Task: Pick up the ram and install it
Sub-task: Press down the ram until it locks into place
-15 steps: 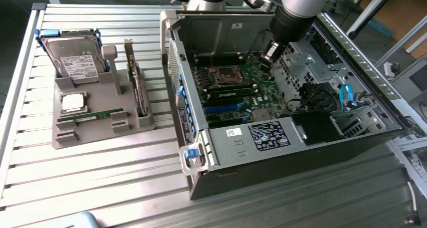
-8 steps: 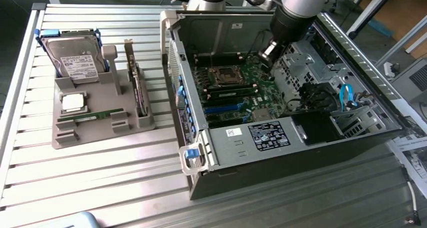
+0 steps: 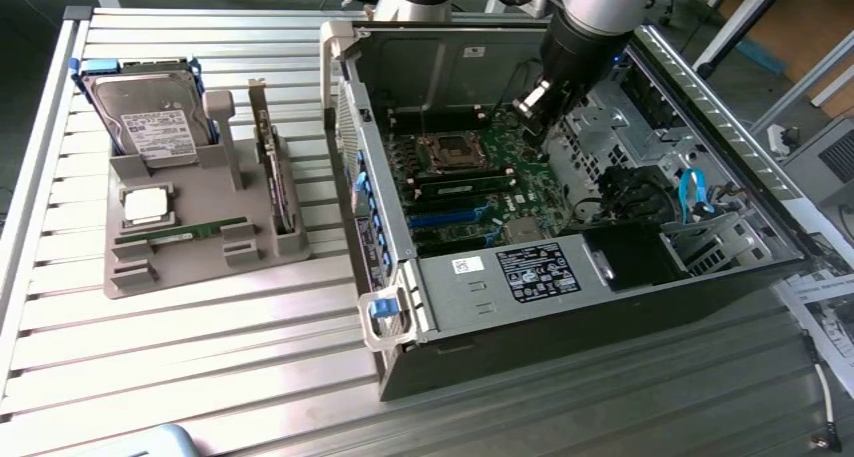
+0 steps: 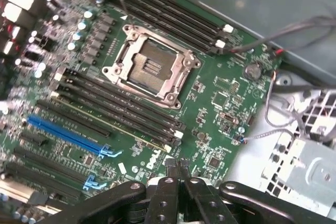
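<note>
Hovering over the motherboard (image 4: 210, 103) slots, the gripper (image 4: 177, 169) had fingers pressed together, empty, while the ram (image 3: 180, 234) lay in the tray (image 3: 200, 262).

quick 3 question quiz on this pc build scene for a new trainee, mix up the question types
1. True or false: the claw is holding the ram.
2. Where does the ram lie? A) in the grey holder B) inside the computer case C) between the claw's fingers
3. Fill in: the processor socket on the motherboard is ___.

Key: 1 false, the claw is shut with nothing in it, above the motherboard. 2 A. 3 empty.
</note>
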You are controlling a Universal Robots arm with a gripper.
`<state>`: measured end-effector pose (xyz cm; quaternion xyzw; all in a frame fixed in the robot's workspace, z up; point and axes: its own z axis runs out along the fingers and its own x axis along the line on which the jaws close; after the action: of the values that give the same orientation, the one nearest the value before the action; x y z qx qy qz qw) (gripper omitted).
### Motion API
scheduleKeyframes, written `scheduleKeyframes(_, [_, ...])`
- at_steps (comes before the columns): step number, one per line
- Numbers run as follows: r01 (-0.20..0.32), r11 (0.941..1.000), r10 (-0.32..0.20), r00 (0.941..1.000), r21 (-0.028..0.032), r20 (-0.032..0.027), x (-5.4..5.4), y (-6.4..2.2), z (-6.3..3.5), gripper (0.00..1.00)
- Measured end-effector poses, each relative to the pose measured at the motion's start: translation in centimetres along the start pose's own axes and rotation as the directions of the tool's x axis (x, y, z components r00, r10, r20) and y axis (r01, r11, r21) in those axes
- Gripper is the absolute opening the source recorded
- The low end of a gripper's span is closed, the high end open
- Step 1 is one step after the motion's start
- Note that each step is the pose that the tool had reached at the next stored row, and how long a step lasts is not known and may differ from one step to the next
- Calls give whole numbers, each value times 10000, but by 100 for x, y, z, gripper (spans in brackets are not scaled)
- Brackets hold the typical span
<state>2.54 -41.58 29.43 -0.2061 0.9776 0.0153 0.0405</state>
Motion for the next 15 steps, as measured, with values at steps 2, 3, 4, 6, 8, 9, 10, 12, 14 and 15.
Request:
scheduleKeyframes(2, [-308, 9995, 308, 9995, 26, 5, 0, 0, 0, 11])
scheduleKeyframes(3, [-505, 9987, 505, 9987, 43, 8, 0, 0, 0, 11])
scheduleKeyframes(4, [-645, 9979, 645, 9979, 55, 11, 0, 0, 0, 11])
scheduleKeyframes(6, [-953, 9954, 953, 9954, 81, 17, 0, 0, 0, 11])
scheduleKeyframes(8, [-1265, 9919, 1265, 9920, 108, 24, 0, 0, 0, 11])
scheduleKeyframes(9, [-1427, 9897, 1426, 9898, 120, 28, 0, 0, 0, 11])
scheduleKeyframes(10, [-1580, 9873, 1580, 9874, 134, 32, 0, 0, 0, 11])
scheduleKeyframes(12, [-1927, 9811, 1927, 9813, 163, 42, 0, 0, 0, 11])
scheduleKeyframes(14, [-2224, 9748, 2223, 9750, 188, 51, 0, 0, 0, 11])
scheduleKeyframes(15, [-2374, 9712, 2374, 9714, 200, 56, 0, 0, 0, 11])
